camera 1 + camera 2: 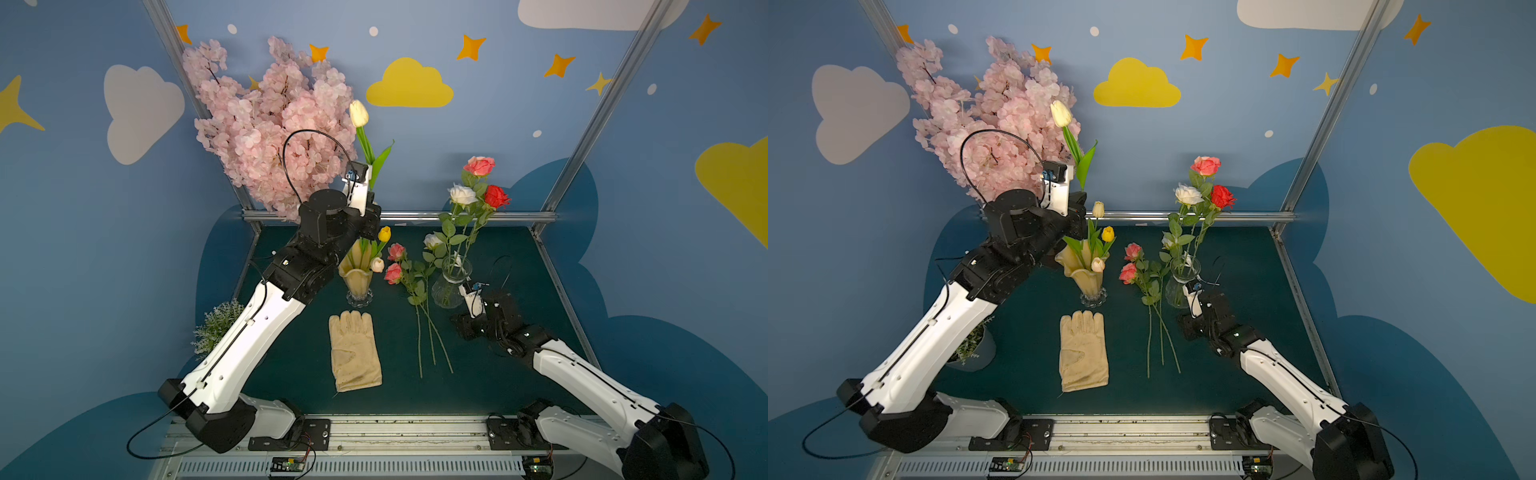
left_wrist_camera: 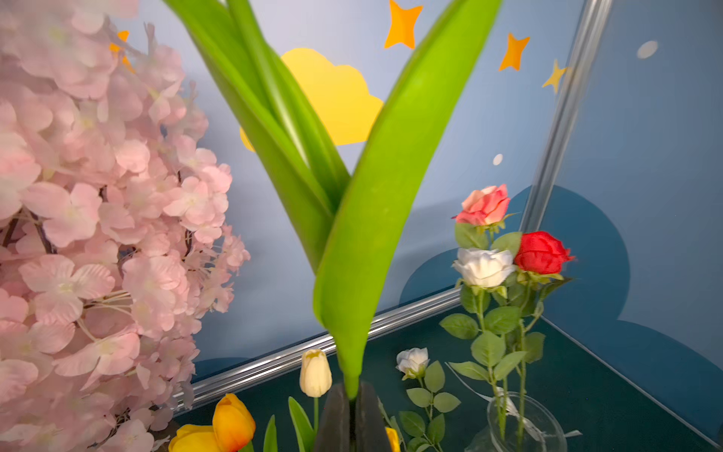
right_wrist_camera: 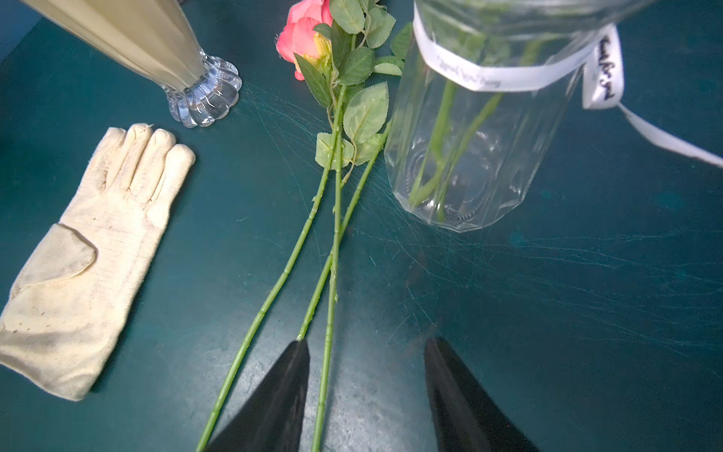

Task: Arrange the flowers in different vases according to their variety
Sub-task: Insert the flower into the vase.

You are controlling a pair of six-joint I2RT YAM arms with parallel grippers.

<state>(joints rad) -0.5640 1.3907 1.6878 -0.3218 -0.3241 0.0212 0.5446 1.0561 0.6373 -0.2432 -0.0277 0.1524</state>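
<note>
The left gripper (image 2: 352,391) is pressed together on the green stem of a cream tulip (image 1: 358,113) and holds it upright, above the amber vase (image 1: 356,282). The arm hides the lower end of this stem, so I cannot tell if it reaches the vase. Other tulips (image 1: 384,233) stand inside the amber vase.

To the right of it, three roses (image 1: 393,273) lie flat on the table (image 1: 469,390). Further right stands the clear vase (image 1: 451,286) with three more roses (image 1: 463,194) in it. The right gripper (image 3: 365,341) is in front of them, on my side, low over the table, with its jaws spread and holding nothing. In front of the amber vase, toward the robot, lies a cream glove (image 1: 353,357).
</note>
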